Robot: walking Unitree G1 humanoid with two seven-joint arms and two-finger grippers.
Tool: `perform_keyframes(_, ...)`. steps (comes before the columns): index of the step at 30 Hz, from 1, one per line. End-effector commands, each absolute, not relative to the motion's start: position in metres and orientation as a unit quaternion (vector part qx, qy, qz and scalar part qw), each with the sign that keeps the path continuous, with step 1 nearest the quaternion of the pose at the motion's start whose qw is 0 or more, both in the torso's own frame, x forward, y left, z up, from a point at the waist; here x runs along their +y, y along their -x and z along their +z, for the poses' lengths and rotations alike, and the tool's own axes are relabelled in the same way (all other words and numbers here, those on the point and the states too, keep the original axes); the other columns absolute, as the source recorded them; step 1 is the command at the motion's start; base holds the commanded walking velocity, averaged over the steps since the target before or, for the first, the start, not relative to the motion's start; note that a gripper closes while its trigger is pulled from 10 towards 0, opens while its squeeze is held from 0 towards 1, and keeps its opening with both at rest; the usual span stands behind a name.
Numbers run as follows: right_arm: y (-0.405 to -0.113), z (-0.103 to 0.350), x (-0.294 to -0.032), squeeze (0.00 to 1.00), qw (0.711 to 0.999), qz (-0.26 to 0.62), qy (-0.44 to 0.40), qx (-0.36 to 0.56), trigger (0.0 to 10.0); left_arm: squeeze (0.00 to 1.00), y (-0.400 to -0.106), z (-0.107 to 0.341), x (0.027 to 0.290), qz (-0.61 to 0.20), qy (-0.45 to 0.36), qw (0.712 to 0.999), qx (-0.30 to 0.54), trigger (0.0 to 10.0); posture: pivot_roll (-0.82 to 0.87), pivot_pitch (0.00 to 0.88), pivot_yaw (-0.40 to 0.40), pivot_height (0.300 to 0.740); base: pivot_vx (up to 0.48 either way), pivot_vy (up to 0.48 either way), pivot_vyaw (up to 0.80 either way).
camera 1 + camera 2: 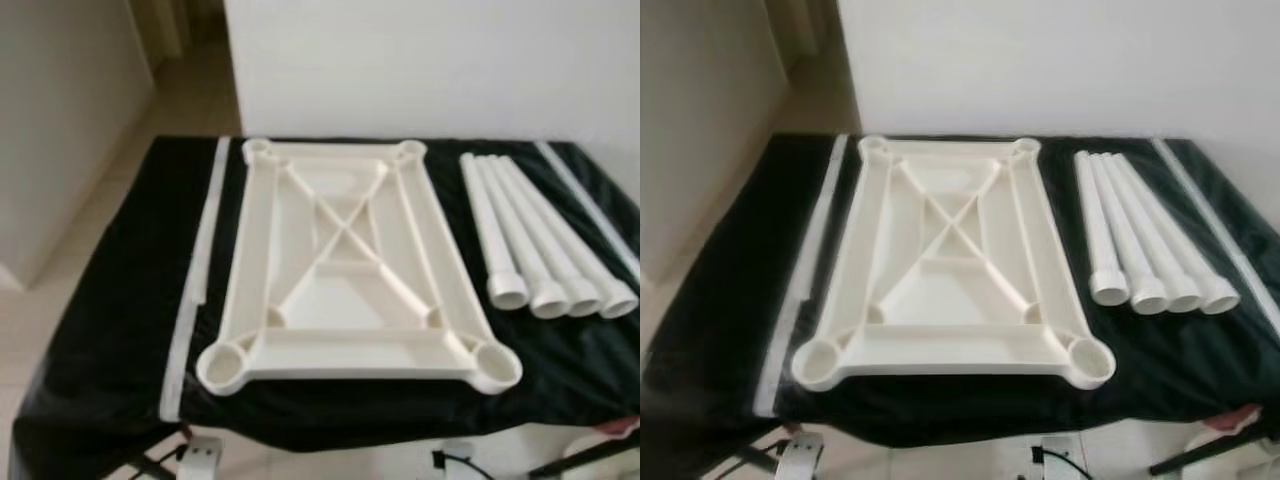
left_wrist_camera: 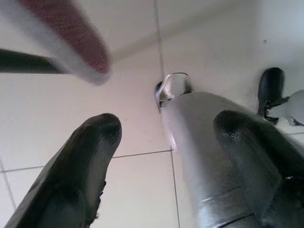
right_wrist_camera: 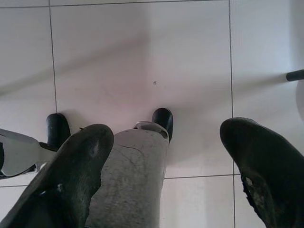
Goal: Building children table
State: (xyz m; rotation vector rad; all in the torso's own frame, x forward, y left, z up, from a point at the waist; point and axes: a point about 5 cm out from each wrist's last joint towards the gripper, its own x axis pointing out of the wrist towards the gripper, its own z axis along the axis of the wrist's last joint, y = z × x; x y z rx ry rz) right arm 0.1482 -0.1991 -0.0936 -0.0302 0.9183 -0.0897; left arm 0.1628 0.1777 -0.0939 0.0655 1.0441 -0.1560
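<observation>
While both arms hang idle at my sides, the job sits untouched on the black-covered worktop. A white plastic tabletop lies upside down across the middle, its ribbed underside up, one round socket at each corner; the near-right socket sits close to the front edge. Four white legs lie side by side near the right edge, touching one another, open ends toward me, just beside the tabletop but apart from it.

My left gripper points down at the tiled floor, fingers spread, holding nothing; my right gripper does the same, jaws wide apart over the tiles.

I judge assembly has not begun: no leg stands in a socket. Next I need to raise an arm, close on one leg, likely the nearest, tip it upright and press it squarely into a corner socket.
</observation>
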Motion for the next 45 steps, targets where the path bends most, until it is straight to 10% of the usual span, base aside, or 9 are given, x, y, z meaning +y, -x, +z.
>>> perform_keyframes(1,-0.141,-0.096,-0.202,0.0,0.889,-0.045,0.016,0.456,10.0,0.0,-0.158,-0.097,0.173,-0.084,-0.038,0.856,0.509,10.0,-0.01,0.0,-0.001,0.74,0.0,0.0,0.0)
perform_keyframes(45,-0.136,-0.098,-0.197,0.0,0.888,-0.044,0.008,0.457,10.0,0.0,-0.15,-0.101,0.163,-0.106,-0.034,0.839,0.532,10.0,-0.01,0.0,0.015,0.74,0.0,0.0,0.0)
